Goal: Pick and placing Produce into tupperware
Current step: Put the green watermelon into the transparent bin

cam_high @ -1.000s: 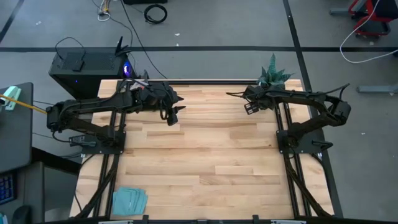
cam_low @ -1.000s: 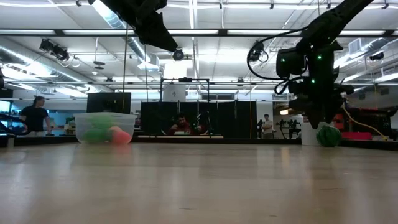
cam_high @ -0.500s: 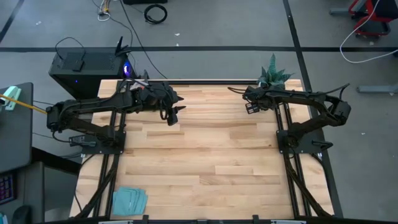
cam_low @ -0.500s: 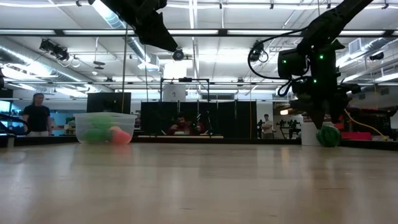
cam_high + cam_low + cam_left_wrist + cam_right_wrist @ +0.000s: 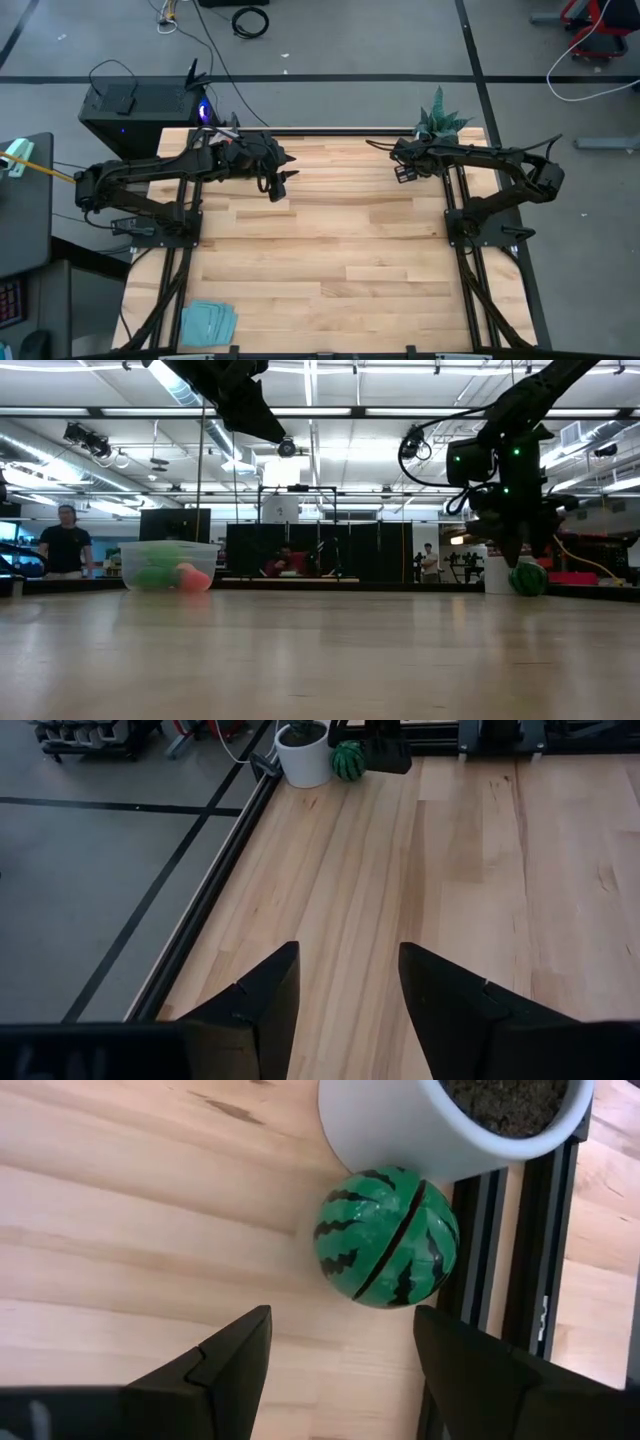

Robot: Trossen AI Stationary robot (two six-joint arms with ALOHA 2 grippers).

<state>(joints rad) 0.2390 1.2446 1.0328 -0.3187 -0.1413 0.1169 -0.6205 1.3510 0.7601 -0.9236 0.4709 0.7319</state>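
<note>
Striped ball point(image 5: 387, 1237) touching white pot point(image 5: 440, 1125); right claw point(image 5: 340, 1350) open, empty; left claw point(image 5: 345, 985) open, empty.

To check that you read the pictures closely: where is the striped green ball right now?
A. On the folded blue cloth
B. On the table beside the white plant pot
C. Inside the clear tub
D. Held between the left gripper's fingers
B: the striped green ball sits on the wood against the white plant pot, ahead of the open right gripper, not gripped.
</note>
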